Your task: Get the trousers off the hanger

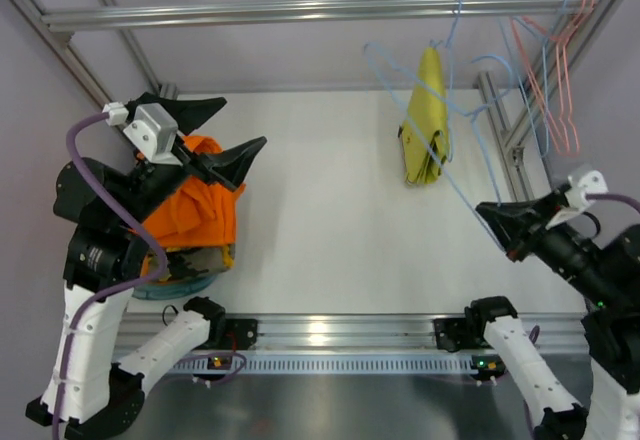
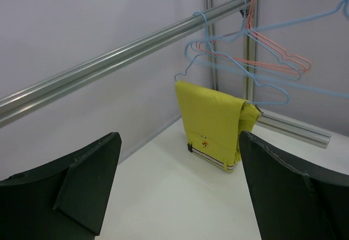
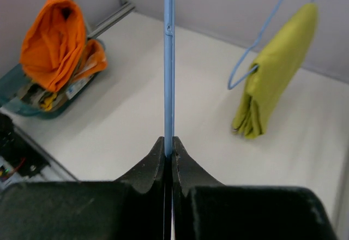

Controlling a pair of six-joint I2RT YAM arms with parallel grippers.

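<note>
Trousers (image 1: 190,215) — one orange pair, one gripped hanger (image 3: 169,60)

No writing, brand or number can be read anywhere. The yellow-green trousers (image 2: 212,120) carry a small printed mark (image 2: 203,138), too tiny to make out.

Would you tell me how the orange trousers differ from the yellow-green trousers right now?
The orange trousers lie crumpled in a heap on a tub beside the left arm; the yellow-green trousers hang folded over a blue hanger on the rail. The orange trousers look plain; the yellow-green trousers show a small print and a striped band. Both are bright soft cloth.
</note>
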